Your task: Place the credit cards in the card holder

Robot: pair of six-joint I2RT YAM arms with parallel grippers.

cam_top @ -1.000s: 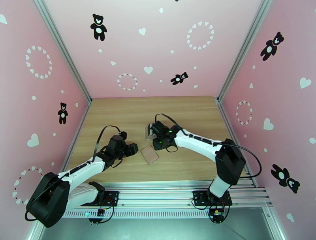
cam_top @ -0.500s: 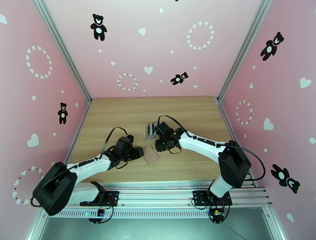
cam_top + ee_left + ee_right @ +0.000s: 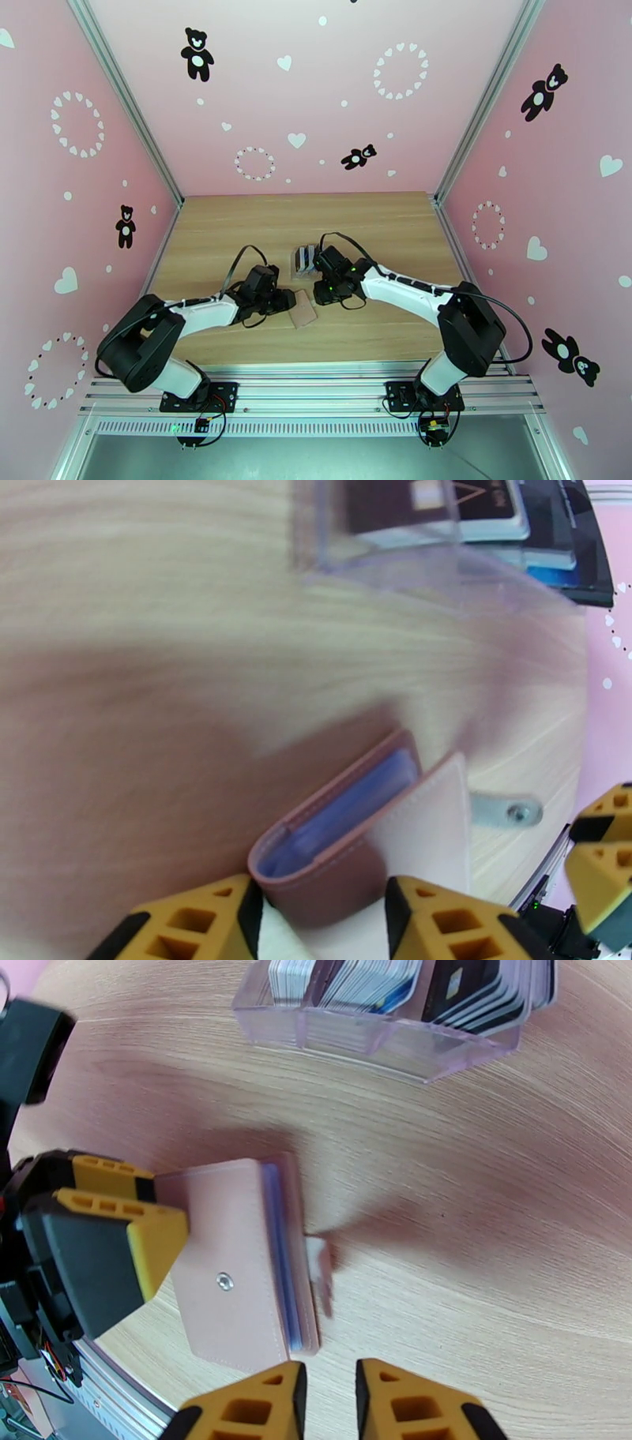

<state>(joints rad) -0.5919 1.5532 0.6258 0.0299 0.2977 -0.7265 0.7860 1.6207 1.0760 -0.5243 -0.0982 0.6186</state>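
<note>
over the last second my left arm has swung in from the left. the left gripper [image 3: 316,886], which stood apart from the card holder [image 3: 371,827], a small tan-pink leather-like booklet wallet, now sits at its spine edge. its yellow fingers are spread with the wallet's corner between them, and i cannot tell whether they press on it. the wallet has barely shifted. it lies closed near the middle of the pale wooden table [image 3: 237,229], just in front of the clear plastic slotted rack [image 3: 371,1039].

my right arm has drawn back off that rack toward the wallet. the right gripper [image 3: 330,1370] has its fingers close together with a slim gap and nothing between them. the thin plastic credit cards [image 3: 371,980] stand on edge in the rack, so i judge loading has not begun and the wallet is being braced for opening.

the left wrist camera looks into the wallet's end: bluish clear sleeves between the covers, and the snap tab [image 3: 505,811] lying flat beside it. the right wrist camera adds the metal snap stud [image 3: 224,1280] on the top cover and the packed rack.
</note>
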